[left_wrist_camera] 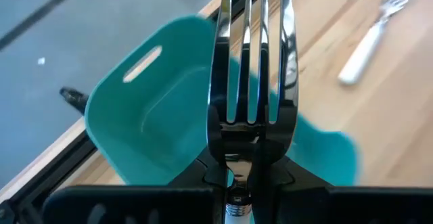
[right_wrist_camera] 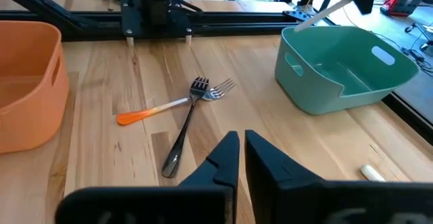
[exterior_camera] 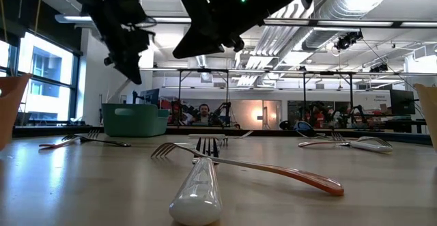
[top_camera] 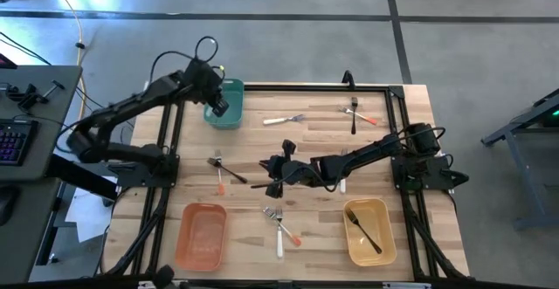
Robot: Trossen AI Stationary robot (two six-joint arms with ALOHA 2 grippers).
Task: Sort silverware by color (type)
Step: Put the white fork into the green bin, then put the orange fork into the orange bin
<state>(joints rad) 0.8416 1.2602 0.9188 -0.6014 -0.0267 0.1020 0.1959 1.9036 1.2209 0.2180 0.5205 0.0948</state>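
1. Two arms are at work, and the step in hand looks like a drop-off: the left gripper [top_camera: 217,104] hangs over the green bin [top_camera: 232,114], its fingers clamped on a white-handled fork [left_wrist_camera: 252,82] whose tines stick out ahead of it, above the bin's open mouth.

2. Directly below and ahead of that gripper the bin's floor shows bare as far as the left wrist view reaches, though the fork hides part of it.

3. Next, I judge, the fingers need to part while the fork sits over the bin's middle, clear of the rim, so it falls inside rather than bouncing out onto the wood.

4. Out over the table's middle, the right gripper [top_camera: 278,174] holds nothing, and its fingers stand nearly together with only a narrow slit between them.

5. Ahead of it lie a black fork [right_wrist_camera: 184,130] and an orange-handled fork [right_wrist_camera: 172,105], their heads crossed and touching; the orange bin [right_wrist_camera: 30,82] sits further off to one side.

6. Picking either one calls for wider fingers and a grip on a handle end, well away from the crossing.

7. More silverware lies scattered further off, one black fork already in the yellow bin [top_camera: 372,247].
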